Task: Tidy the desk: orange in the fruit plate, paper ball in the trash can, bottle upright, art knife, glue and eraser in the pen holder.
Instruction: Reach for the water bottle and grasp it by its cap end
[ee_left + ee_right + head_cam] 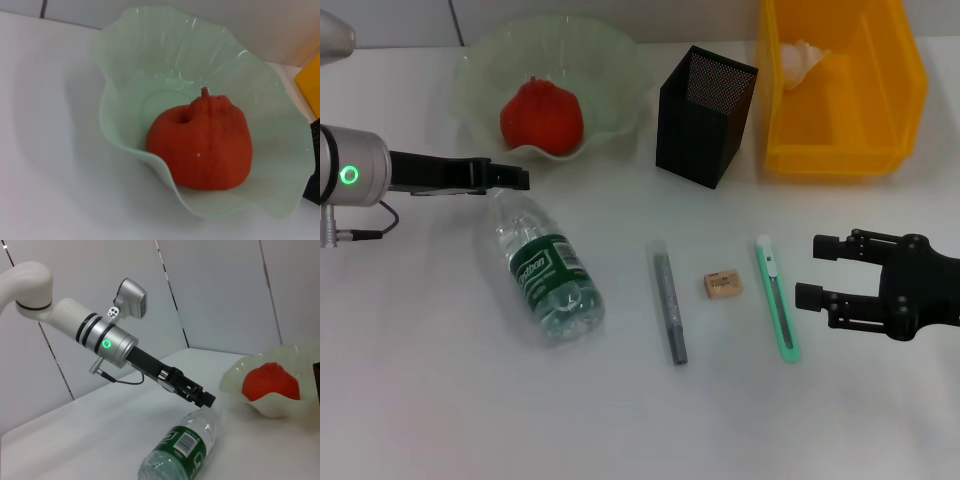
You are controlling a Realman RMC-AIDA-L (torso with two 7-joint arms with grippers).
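Orange (pixel 541 116) sits in fruit plate (pixel 610 60), upper left of head view. Left gripper (pixel 516 178) half open, empty, above neck of lying bottle (pixel 542 268). Right gripper (pixel 817 272) spread, lower right, beside art knife (pixel 777 298). Glue (pixel 668 300), eraser (pixel 722 285) centre; pen holder (pixel 705 115) above.

The left arm (pixel 60 315) is built of white rounded shells, a black band and a silver cylindrical wrist bearing a lit green ring. A thin black cable is looped beneath it. Both grippers, left (pixel 510 177) and right (pixel 812 272), are made of black linkages.
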